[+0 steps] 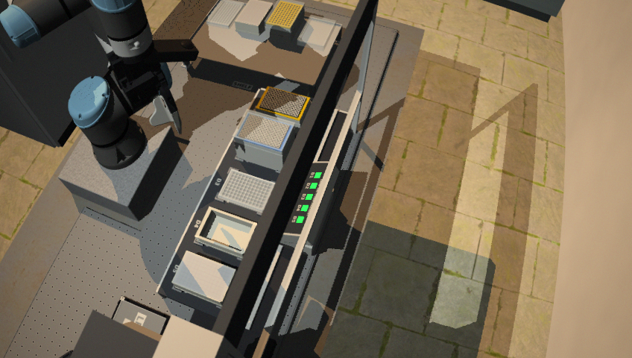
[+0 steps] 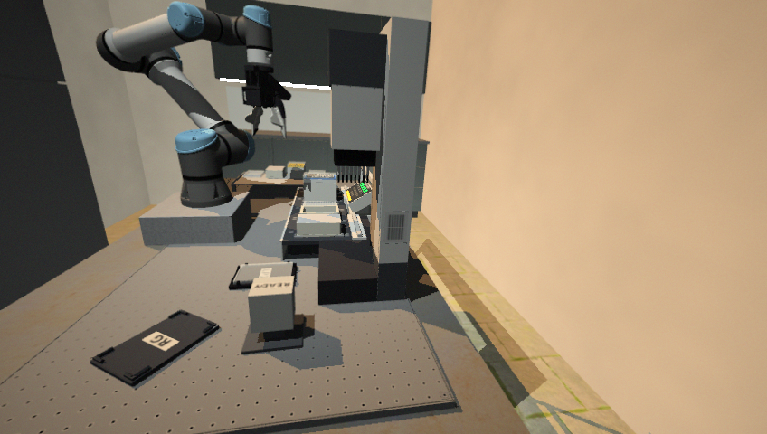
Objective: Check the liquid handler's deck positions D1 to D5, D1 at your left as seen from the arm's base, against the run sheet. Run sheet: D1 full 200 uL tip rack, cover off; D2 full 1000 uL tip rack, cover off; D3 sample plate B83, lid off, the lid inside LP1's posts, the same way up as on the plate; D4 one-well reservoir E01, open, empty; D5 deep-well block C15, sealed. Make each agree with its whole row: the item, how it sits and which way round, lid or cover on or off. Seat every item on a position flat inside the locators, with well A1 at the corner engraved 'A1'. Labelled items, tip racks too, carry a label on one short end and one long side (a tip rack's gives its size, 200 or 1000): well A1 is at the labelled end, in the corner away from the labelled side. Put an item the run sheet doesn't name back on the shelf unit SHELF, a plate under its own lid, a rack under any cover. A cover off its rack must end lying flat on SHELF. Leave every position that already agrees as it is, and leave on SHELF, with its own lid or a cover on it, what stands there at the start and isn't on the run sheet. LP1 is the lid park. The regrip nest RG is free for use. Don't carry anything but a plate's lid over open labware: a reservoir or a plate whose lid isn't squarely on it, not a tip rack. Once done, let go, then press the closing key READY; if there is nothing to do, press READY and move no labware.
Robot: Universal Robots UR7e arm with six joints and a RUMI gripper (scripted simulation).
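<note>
You see an orange-framed rack (image 1: pixel 283 102) with a dark mesh top and a blue-rimmed grey rack (image 1: pixel 263 131). The plate (image 1: pixel 246 190) is white with a fine grid; the reservoir (image 1: pixel 226 231) is cream. The block (image 1: pixel 203 277) is pale grey. Five lamps (image 1: pixel 308 195) glow green. The arm's joints (image 2: pixel 196 140) are blue-capped. The RG nest (image 2: pixel 156 346) is black with a white label.

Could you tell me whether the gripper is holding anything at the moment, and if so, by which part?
Nothing is held. The gripper hangs high above the table with its fingers spread wide and only air between them, well clear of the deck items and the shelf.
</note>
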